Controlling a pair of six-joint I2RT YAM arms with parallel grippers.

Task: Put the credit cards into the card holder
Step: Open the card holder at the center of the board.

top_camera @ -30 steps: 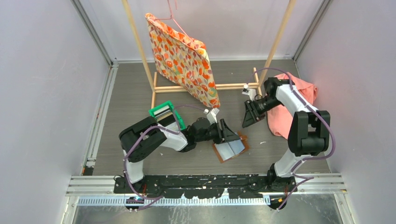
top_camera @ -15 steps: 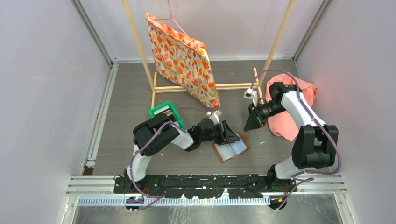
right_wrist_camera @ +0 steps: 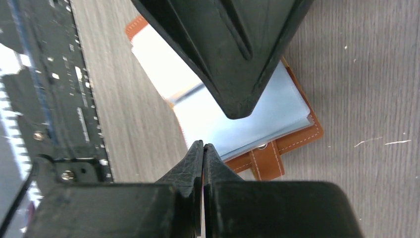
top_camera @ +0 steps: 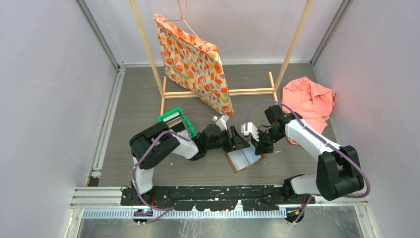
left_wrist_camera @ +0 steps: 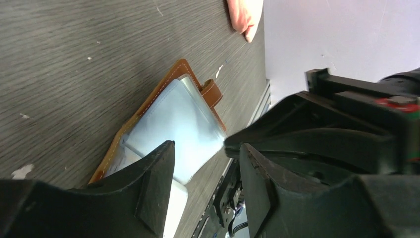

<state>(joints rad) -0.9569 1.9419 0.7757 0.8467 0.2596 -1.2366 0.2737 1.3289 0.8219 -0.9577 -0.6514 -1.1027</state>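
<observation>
The card holder (top_camera: pixel 244 158) lies open on the grey floor, brown leather with pale clear sleeves facing up; its strap with the snap (right_wrist_camera: pixel 267 159) is on its right edge, by the right gripper. My left gripper (top_camera: pixel 241 143) hovers low over its far left edge, open, with nothing between the fingers (left_wrist_camera: pixel 205 166). My right gripper (top_camera: pixel 258 147) is shut just above the holder's far right corner, tips (right_wrist_camera: pixel 203 147) pressed together near the sleeve edge (right_wrist_camera: pixel 257 119). Thin striped credit cards stand in the green bin (top_camera: pixel 174 119), partly hidden by the left arm.
A pink cloth (top_camera: pixel 309 99) lies at the back right. A flowered bag (top_camera: pixel 195 64) hangs from a wooden rack whose base bar (top_camera: pixel 247 91) crosses the floor behind the grippers. Both grippers crowd close together over the holder.
The right arm swung from the pink cloth down and left to the card holder, and its jaws closed. The left gripper stayed over the holder, open.
</observation>
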